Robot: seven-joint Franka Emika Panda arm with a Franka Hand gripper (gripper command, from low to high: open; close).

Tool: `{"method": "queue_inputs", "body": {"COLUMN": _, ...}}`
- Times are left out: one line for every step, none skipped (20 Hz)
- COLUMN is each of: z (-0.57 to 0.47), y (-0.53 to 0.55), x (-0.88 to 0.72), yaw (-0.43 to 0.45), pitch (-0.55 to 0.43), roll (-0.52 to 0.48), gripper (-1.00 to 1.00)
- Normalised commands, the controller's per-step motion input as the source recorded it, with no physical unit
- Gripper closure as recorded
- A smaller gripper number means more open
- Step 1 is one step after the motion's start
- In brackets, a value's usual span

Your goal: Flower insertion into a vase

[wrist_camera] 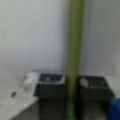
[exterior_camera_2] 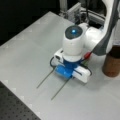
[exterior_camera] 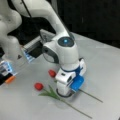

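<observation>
The fingers (wrist_camera: 51, 86) of the gripper (wrist_camera: 72, 87) are closing on a flower stem (wrist_camera: 74, 50) lying on the table (exterior_camera: 105, 65). The vase (exterior_camera_2: 111, 63) is standing at a front view's right. A loose pinch could let the thin stem slip.

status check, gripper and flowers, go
Gripper down at table, fingers either side of one green stem. Second flower lying alongside. Vase upright, apart. Nothing in the way.

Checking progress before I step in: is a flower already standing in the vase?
No. Both flowers lie on the table; the vase holds none.
</observation>
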Motion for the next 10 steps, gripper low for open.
{"method": "queue_inputs", "body": {"z": 0.19, "y": 0.0, "x": -0.05, "yaw": -0.1, "pitch": 0.022, "roll": 0.156, "gripper": 1.0}}
{"method": "queue_inputs", "body": {"z": 0.32, "y": -0.05, "x": -0.08, "yaw": -0.094, "pitch": 0.026, "roll": 0.173, "gripper": 1.0}}
{"method": "queue_inputs", "body": {"z": 0.46, "y": -0.11, "x": -0.12, "yaw": -0.09, "pitch": 0.044, "roll": 0.164, "gripper": 1.0}}
{"method": "queue_inputs", "body": {"z": 0.52, "y": -0.14, "x": -0.14, "yaw": -0.088, "pitch": 0.05, "roll": 0.16, "gripper": 1.0}}
{"method": "queue_inputs", "body": {"z": 0.5, "y": -0.16, "x": -0.15, "yaw": -0.085, "pitch": 0.054, "roll": 0.156, "gripper": 1.0}}
{"method": "queue_inputs", "body": {"z": 0.47, "y": -0.17, "x": -0.16, "yaw": -0.077, "pitch": 0.053, "roll": 0.15, "gripper": 1.0}}
{"method": "queue_inputs", "body": {"z": 0.39, "y": -0.17, "x": -0.16, "yaw": -0.069, "pitch": 0.049, "roll": 0.144, "gripper": 1.0}}
{"method": "queue_inputs", "body": {"z": 0.35, "y": -0.18, "x": -0.16, "yaw": -0.052, "pitch": -0.025, "roll": 0.162, "gripper": 1.0}}
{"method": "queue_inputs", "body": {"z": 0.29, "y": -0.18, "x": -0.15, "yaw": -0.045, "pitch": -0.048, "roll": 0.162, "gripper": 1.0}}
{"method": "queue_inputs", "body": {"z": 0.24, "y": -0.17, "x": -0.14, "yaw": -0.038, "pitch": -0.059, "roll": 0.157, "gripper": 1.0}}
